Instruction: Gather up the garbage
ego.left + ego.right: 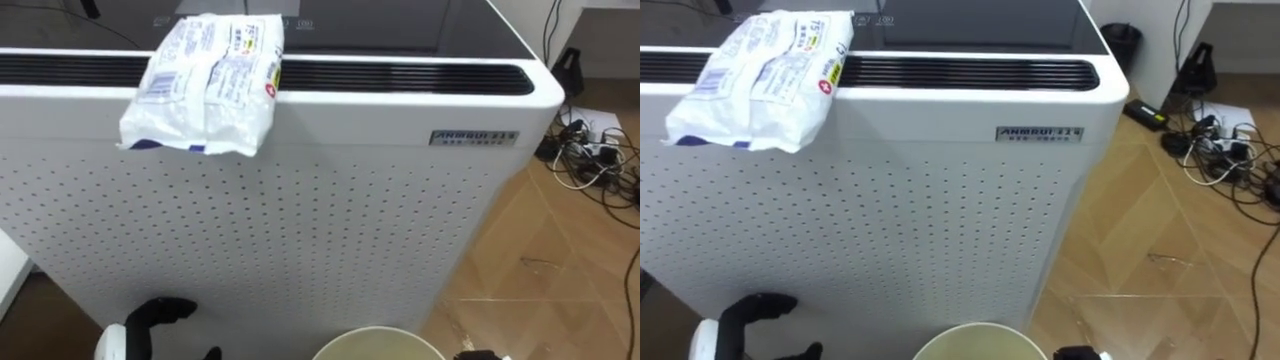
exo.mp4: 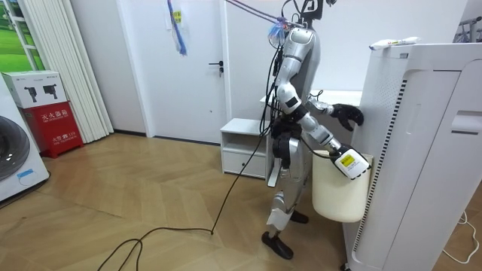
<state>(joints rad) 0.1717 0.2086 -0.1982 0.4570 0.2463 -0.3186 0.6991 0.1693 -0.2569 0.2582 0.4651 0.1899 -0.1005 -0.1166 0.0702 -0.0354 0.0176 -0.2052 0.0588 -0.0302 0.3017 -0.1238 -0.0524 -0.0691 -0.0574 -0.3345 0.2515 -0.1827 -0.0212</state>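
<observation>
Item one, your task piece: a crumpled white plastic packet (image 1: 205, 85) with blue print. It lies on the top of the white air purifier (image 1: 300, 230) at the front edge, toward the left end, and its lower part droops over the edge onto the perforated front panel. Item two: your left hand (image 1: 160, 312), low before the purifier's front panel near its bottom left. Its dark fingers are loosely bent and apart from the thumb, with nothing between them. Item three: your right hand (image 2: 348, 162), at the rim of a cream bin (image 1: 380, 338) carried clear of the floor just before the purifier; you cannot tell how that hand grips. Item four: the robot stands upright facing the purifier's front. Item five: a tangle of cables (image 1: 590, 155) on the wooden floor (image 1: 540, 280) beyond the purifier's right corner.
</observation>
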